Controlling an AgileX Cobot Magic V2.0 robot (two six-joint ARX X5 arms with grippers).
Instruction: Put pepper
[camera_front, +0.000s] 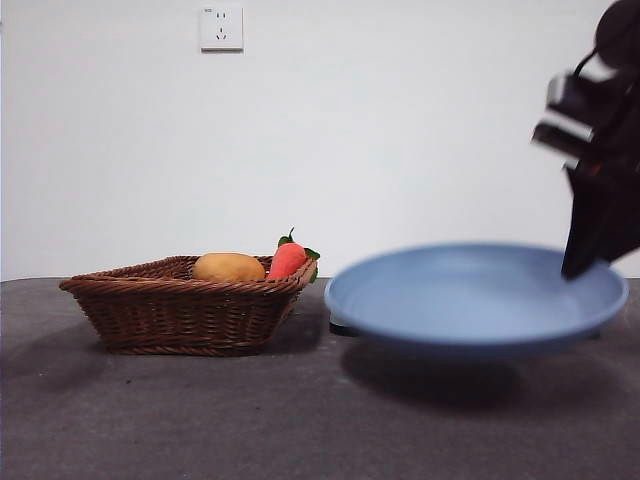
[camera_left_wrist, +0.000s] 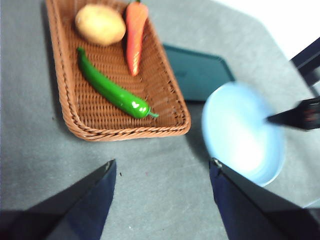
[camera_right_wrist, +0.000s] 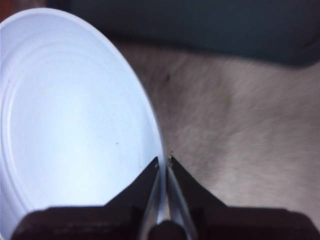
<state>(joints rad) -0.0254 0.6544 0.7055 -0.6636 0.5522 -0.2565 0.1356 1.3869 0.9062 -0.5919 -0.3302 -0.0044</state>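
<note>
A grey table (camera_front: 200, 420) is stretching back to a plain white wall (camera_front: 400, 120) that is carrying a socket (camera_front: 221, 27). On the table a brown wicker basket (camera_front: 150, 310) is sitting, and the pepper (camera_left_wrist: 112, 91) is lying flat inside it, long, glossy and green, its stem end pointing towards the basket's near rim. 2 other things are sharing the basket: a potato (camera_left_wrist: 100, 24) and a carrot (camera_left_wrist: 135, 35), both just beside the pepper and neither clearly touching it. Next to the basket a dark green tray (camera_left_wrist: 197, 70) is lying on the table.

The right gripper (camera_right_wrist: 163, 162) is pinching the rim of a blue plate (camera_front: 470, 295), its 2 jaws closed tight on the edge, and the plate is hanging tilted just above the table beside the basket, casting a shadow beneath. The left gripper (camera_left_wrist: 162, 167) is hovering above the table near the basket, its jaws standing wide apart with nothing between them.
</note>
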